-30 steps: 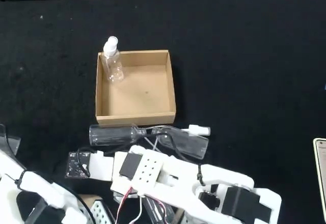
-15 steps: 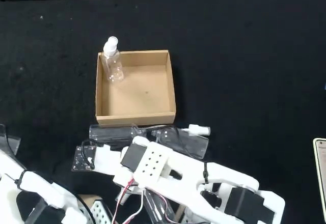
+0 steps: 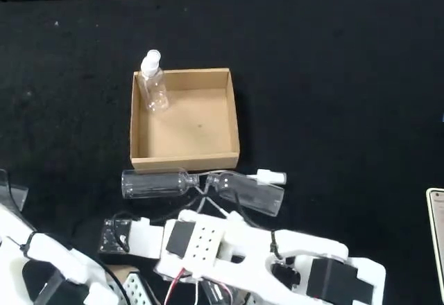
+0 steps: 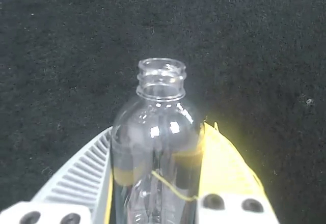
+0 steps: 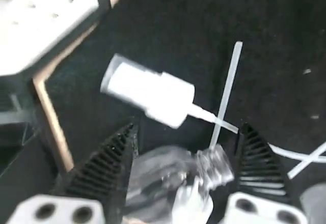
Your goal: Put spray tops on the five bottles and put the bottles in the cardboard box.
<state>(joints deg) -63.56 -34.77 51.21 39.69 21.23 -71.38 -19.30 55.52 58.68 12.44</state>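
Observation:
The cardboard box (image 3: 184, 119) lies mid-table. A clear bottle with a white spray top (image 3: 152, 83) stands in its far left corner. In front of the box lie two uncapped bottles, neck to neck, with a loose spray top beside the right one. My left gripper (image 4: 158, 150) is shut on an uncapped clear bottle (image 4: 159, 127), neck pointing away. My right gripper (image 5: 183, 147) is open; a blurred clear bottle neck (image 5: 211, 165) lies between its black fingers. A loose white spray top (image 5: 147, 94) with its tube lies just beyond them. The right arm (image 3: 229, 249) spans the near edge.
The left arm (image 3: 41, 270) sits at the near left corner. A flat pale object (image 3: 436, 229) lies at the right edge. The table behind and to the right of the box is bare black cloth.
The right arm first swung toward the two lying bottles, then drew back toward the near edge. The bottles and the box stayed in place.

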